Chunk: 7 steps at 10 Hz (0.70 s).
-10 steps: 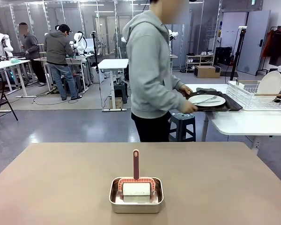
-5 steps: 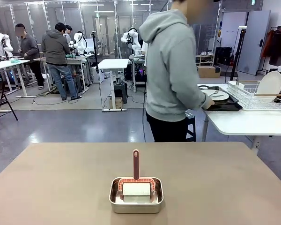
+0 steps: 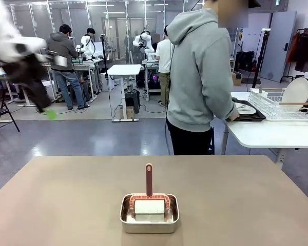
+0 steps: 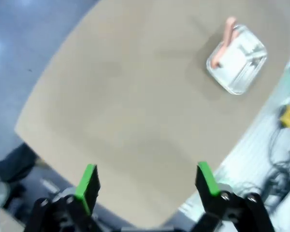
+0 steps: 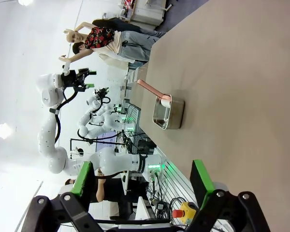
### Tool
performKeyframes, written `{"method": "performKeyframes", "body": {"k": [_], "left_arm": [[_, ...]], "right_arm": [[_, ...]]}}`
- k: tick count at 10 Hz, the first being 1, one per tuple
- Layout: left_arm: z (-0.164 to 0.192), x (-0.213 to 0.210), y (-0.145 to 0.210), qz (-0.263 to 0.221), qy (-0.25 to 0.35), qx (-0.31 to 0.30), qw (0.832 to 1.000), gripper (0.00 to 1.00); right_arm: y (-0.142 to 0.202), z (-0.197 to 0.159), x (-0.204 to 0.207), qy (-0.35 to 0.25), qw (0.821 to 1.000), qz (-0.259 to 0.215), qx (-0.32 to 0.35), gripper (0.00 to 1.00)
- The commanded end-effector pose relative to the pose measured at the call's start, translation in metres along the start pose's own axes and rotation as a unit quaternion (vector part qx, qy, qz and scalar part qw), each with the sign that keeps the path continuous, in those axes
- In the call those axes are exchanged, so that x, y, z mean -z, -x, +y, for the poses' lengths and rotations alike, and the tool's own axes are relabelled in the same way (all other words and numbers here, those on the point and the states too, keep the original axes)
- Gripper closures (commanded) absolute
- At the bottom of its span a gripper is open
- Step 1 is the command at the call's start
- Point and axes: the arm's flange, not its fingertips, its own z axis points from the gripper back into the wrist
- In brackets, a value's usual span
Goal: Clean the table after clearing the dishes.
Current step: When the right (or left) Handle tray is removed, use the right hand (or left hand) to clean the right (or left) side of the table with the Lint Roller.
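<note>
Tan table holds metal pan with red-handled tool. Left gripper and right gripper gape wide, empty. Person at dishes.

Large tan-brown table top: matt, smooth. Silver rectangular metal pan: glossy, reflective. Salmon-pink tool handle: smooth, apparently plastic.

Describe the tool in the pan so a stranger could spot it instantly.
Start at the tan table; near its robot-side edge sits a silver metal pan. In it lies a scrubber with a white block head, set apart by its reddish-brown handle poking past the pan's far rim.
</note>
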Motion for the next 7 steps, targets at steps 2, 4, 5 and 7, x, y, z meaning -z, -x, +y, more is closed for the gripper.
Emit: {"method": "performKeyframes", "body": {"k": [2, 4, 5, 7], "left_arm": [[-0.023, 0.076, -0.042, 0.063, -0.027, 0.074, 0.995, 0.0], [-0.053, 0.114, -0.048, 0.086, 0.032, 0.127, 0.988, 0.0], [-0.069, 0.125, -0.049, 0.091, 0.066, 0.153, 0.982, 0.0], [-0.096, 0.137, -0.046, 0.088, 0.077, 0.181, 0.977, 0.0]], "right_arm": [[0.001, 0.003, 0.0, 0.0, 1.0, 0.0, -0.004, 0.0], [0.001, 0.003, 0.0, 0.0, 1.0, 0.0, -0.004, 0.0], [0.001, 0.003, 0.0, 0.0, 1.0, 0.0, -0.004, 0.0], [0.001, 0.003, 0.0, 0.0, 1.0, 0.0, -0.004, 0.0]]}}
